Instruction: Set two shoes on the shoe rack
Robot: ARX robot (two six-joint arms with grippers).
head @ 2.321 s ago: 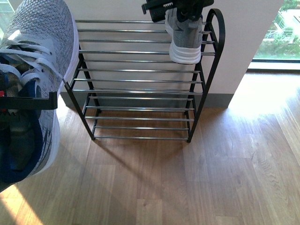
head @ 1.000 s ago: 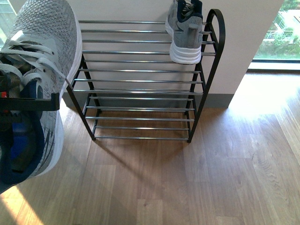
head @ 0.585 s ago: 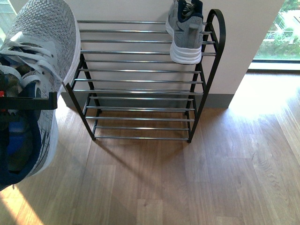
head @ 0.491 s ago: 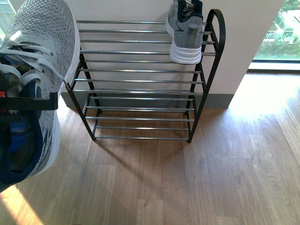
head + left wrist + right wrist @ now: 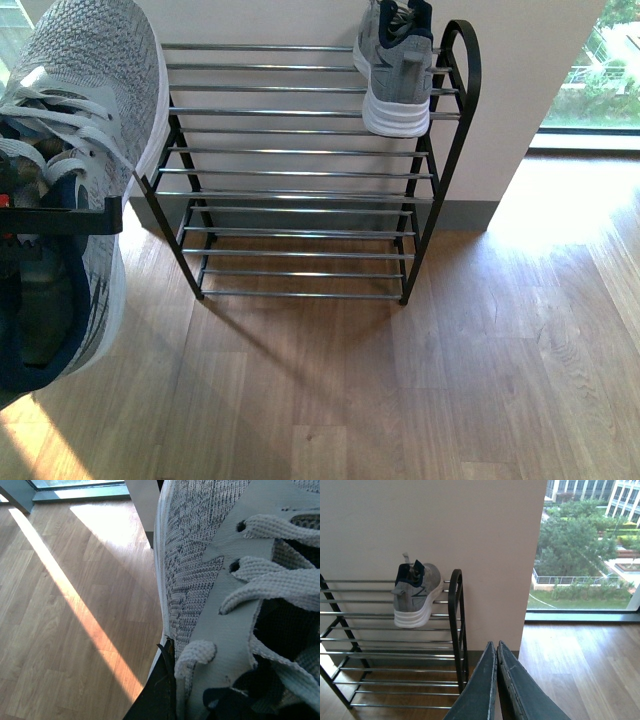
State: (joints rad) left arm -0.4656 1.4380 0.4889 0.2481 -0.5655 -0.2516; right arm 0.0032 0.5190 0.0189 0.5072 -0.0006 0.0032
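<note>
A grey knit sneaker [image 5: 90,140] with white laces and navy lining hangs at the far left of the front view, toe up, beside the shoe rack's left frame. My left gripper [image 5: 60,218] is shut on it; one dark finger [image 5: 161,690] lies against its laced side [image 5: 200,555], the other is hidden. A second grey sneaker [image 5: 397,70] rests on the top shelf of the shoe rack [image 5: 300,172] at its right end, its heel over the front rod. My right gripper [image 5: 496,645] is shut and empty, well back from the rack [image 5: 456,610] and that sneaker [image 5: 415,597].
The rack stands against a pale wall [image 5: 520,90] on a wooden floor [image 5: 450,380]. A floor-level window [image 5: 600,80] lies to the right of the wall. The rack's lower shelves hold nothing. A strip of sunlight [image 5: 75,610] crosses the floor.
The right gripper, earlier at the sneaker on the top shelf, has let go and left the front view; that sneaker stays on the shelf. The held sneaker has only swayed slightly.
</note>
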